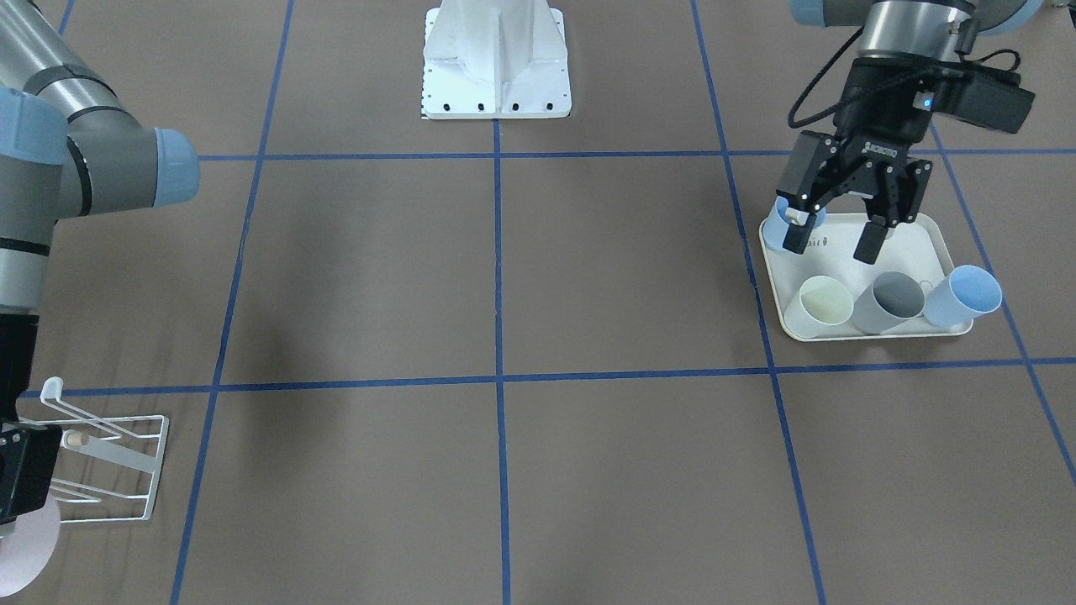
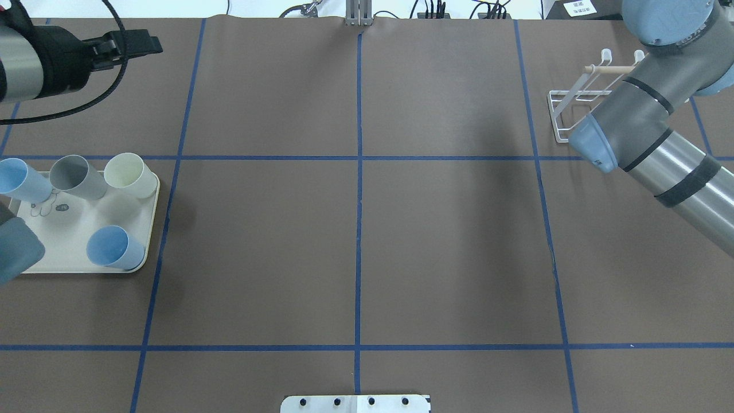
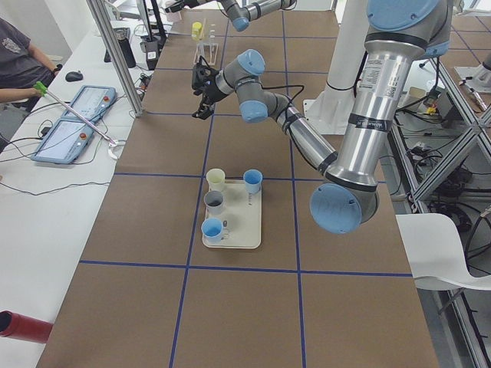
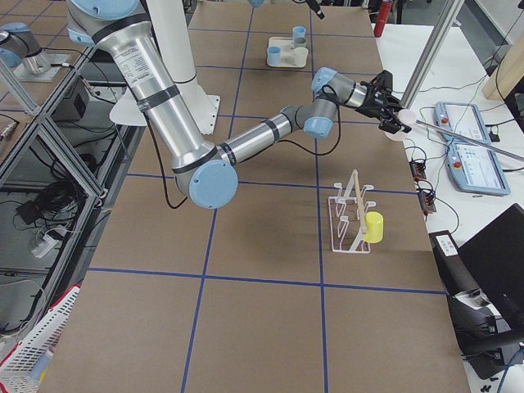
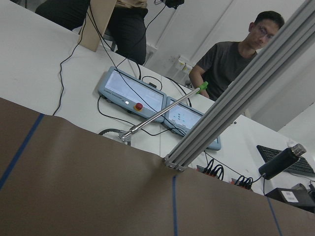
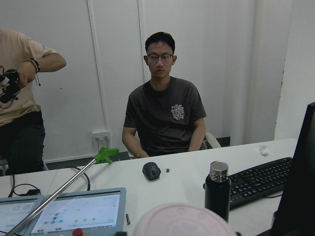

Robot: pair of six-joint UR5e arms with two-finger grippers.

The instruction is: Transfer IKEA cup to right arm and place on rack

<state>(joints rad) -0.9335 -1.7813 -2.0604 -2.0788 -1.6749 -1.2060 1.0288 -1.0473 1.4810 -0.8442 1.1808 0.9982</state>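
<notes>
Rack [image 1: 109, 441]: white wire, wooden dowel [image 1: 77, 438]; right tool [image 1: 23, 504] grips pink cup [image 1: 29, 550].

Rack [image 1: 109, 441] white wire, wooden dowel [image 2: 610, 69]; pink cup [image 1: 25, 550] matt plastic; table [image 1: 622, 277] matt.

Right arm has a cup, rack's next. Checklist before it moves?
1. Grasp: pink cup held in right gripper: ok.
2. Other side: left gripper away from that cup, jaws open and empty: ok.
3. Target: rack upright: ok.
4. Free prong: ok. The yellow cup takes one, and bare white tips show in the overhead view.
5. Cup mouth lined up with a prong: cannot tell. The right arm hides part of the rack.
6. Obstruction: green-tipped pole ends beside the cup in the exterior right view. Real gap: cannot tell.
</notes>
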